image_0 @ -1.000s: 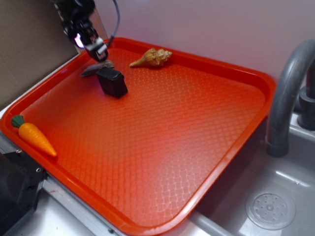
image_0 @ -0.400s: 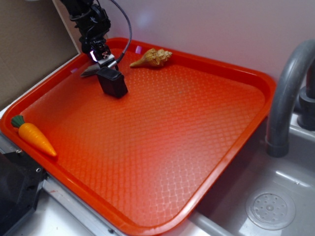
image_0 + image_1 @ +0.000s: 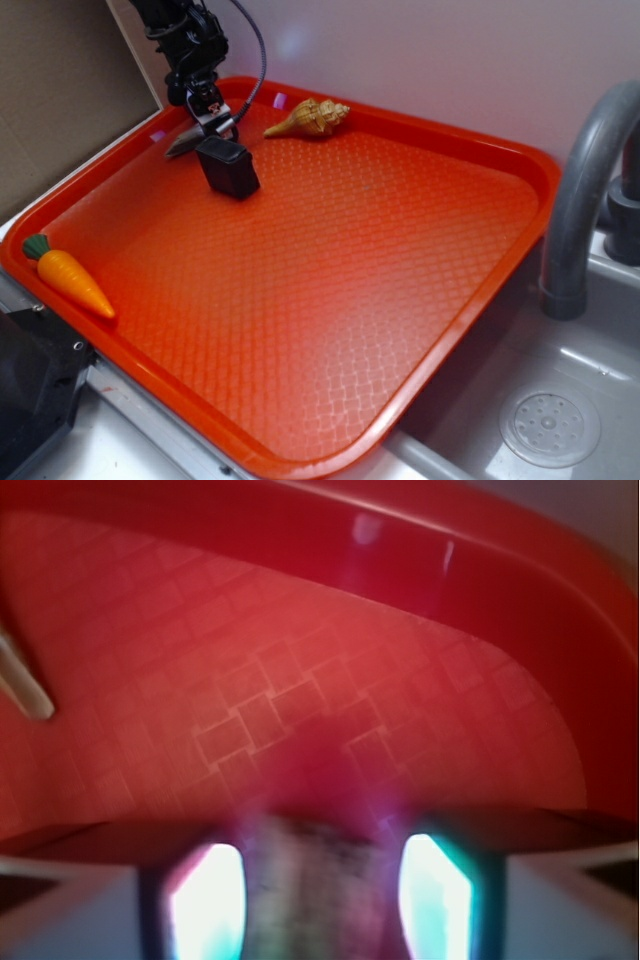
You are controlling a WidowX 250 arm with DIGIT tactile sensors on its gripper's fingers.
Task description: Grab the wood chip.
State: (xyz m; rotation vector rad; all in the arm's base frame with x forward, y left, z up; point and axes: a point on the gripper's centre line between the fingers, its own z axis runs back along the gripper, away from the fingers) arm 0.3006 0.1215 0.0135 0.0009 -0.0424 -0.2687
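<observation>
One wood chip [image 3: 186, 142], tip leftward

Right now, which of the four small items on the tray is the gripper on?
The flat grey-brown wood chip under the gripper, behind the black rectangular block. The tan spiral seashell and orange toy carrot lie apart.

Toy kitchen mock-up, lab-style robot setup. Grey plastic sink basin [image 3: 560, 400] with drain [image 3: 549, 428] at 4 o'clock, grey faucet [image 3: 585, 190] at 3 o'clock. Orange textured serving tray [image 3: 330, 400] fills centre. Toy carrot [image 3: 68, 277] at 9 o'clock. Plain white wall [image 3: 430, 50] at 12 o'clock.
</observation>
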